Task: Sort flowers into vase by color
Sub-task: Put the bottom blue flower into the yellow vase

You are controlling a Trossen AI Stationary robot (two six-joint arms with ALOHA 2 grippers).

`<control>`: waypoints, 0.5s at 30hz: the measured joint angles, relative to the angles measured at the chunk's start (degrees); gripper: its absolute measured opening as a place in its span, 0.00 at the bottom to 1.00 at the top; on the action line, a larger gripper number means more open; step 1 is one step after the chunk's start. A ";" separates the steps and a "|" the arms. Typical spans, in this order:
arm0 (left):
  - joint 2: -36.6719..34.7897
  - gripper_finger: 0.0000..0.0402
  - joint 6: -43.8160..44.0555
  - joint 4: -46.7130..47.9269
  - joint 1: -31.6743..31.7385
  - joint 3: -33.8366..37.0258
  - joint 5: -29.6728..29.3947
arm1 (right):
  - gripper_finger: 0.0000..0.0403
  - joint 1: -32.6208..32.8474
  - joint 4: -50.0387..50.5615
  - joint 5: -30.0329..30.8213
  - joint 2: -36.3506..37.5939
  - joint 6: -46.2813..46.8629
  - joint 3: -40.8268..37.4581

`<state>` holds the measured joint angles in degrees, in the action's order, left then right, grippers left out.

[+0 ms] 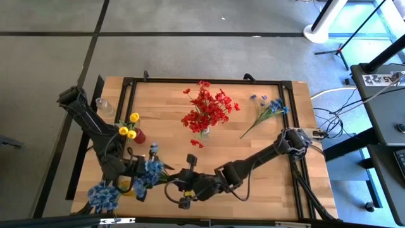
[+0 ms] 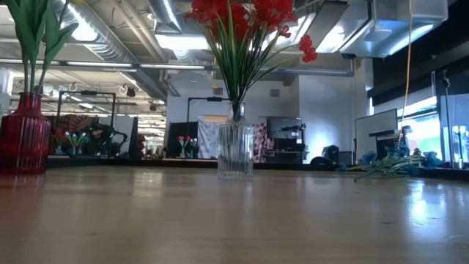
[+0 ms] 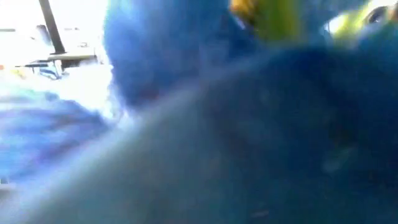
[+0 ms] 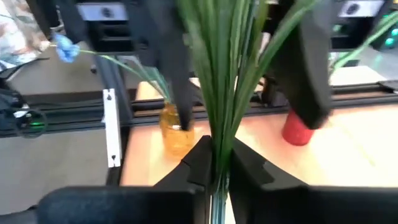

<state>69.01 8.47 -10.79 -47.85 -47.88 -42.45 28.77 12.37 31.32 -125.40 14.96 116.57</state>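
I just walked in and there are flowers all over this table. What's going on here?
A two-armed robot is sorting artificial flowers into vases by colour. The right gripper is shut on a bunch of green stems near the front edge. The left gripper works among blue flowers beside a yellow vase. Red flowers already stand in a clear vase; more blue sprays lie waiting.

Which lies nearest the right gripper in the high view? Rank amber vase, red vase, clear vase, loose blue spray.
From the right gripper, shut on green stems:
1. Amber vase, front left.
2. Red vase and clear vase, mid-table: too close to call.
3. Loose blue spray, far right.
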 joint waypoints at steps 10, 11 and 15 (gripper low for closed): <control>0.00 0.46 2.12 2.48 -0.80 0.00 -0.27 | 0.18 0.13 0.27 4.54 0.00 -0.20 0.00; 0.00 0.45 2.10 2.48 -0.77 0.00 -0.29 | 0.20 0.13 0.27 4.57 0.00 -0.20 0.00; 0.00 0.35 3.45 3.65 -0.77 0.00 -0.32 | 0.29 0.13 -0.03 4.65 0.00 -0.72 0.00</control>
<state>69.01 11.92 -7.14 -48.62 -47.88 -42.77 28.91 12.34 35.97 -125.40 14.24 116.57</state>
